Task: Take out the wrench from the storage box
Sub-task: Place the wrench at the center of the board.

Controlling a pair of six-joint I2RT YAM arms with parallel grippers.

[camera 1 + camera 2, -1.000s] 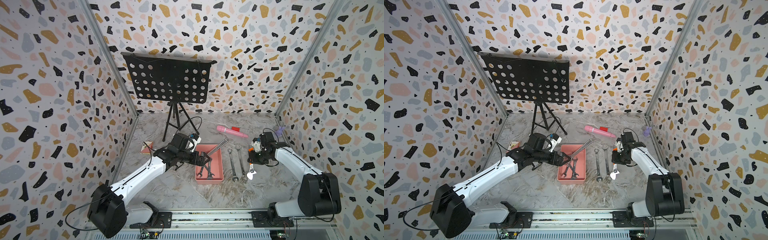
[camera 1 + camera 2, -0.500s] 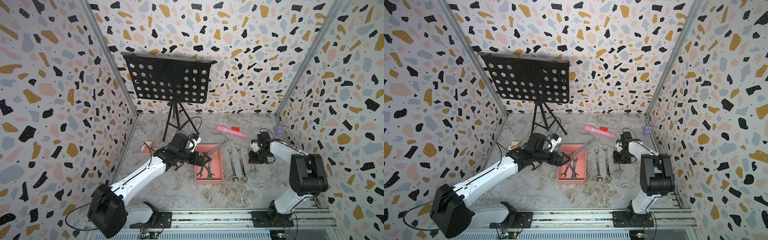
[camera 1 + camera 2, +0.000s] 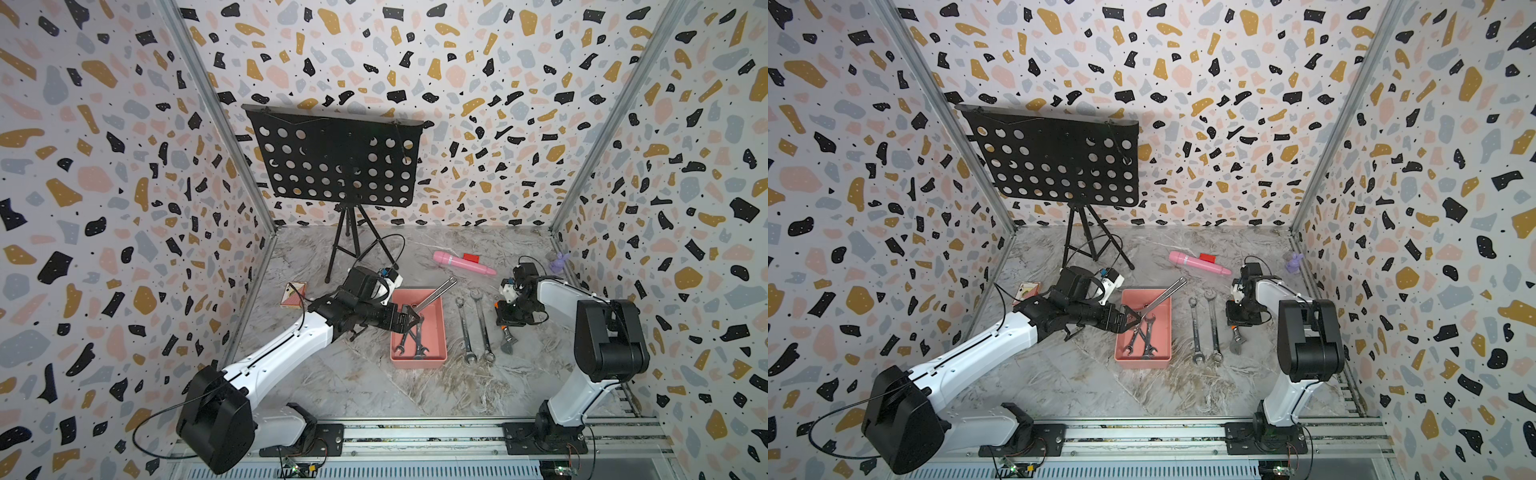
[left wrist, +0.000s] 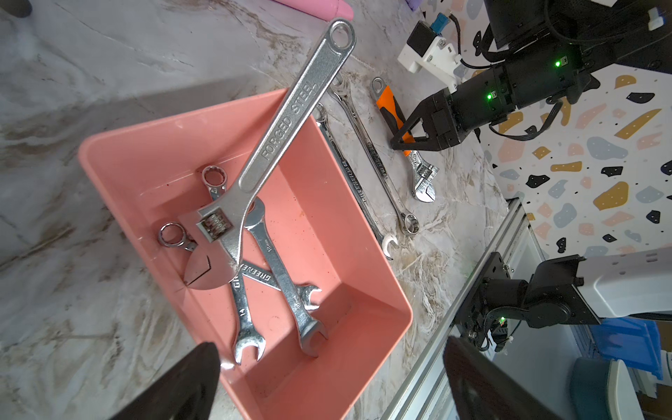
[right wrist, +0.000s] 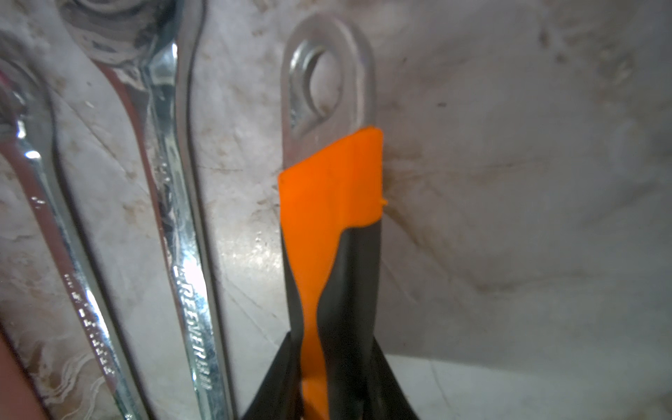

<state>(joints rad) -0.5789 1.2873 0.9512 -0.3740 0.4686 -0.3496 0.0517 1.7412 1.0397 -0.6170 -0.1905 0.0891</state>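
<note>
The salmon-pink storage box sits mid-table. A big steel adjustable wrench leans over its far rim, and combination wrenches lie crossed inside. My left gripper hovers open over the box, holding nothing. To the right of the box my right gripper is shut on the handle of an orange-handled adjustable wrench, whose head is low at the tabletop. Whether the head touches the table I cannot tell.
Two long combination wrenches lie side by side between the box and the right gripper. A black music stand stands at the back, with a pink cylinder, a red block, a purple figurine and a small card box around.
The right arm's elbow has folded upward while its gripper stays shut on the orange-handled wrench beside the two table wrenches. The left arm has not moved.
</note>
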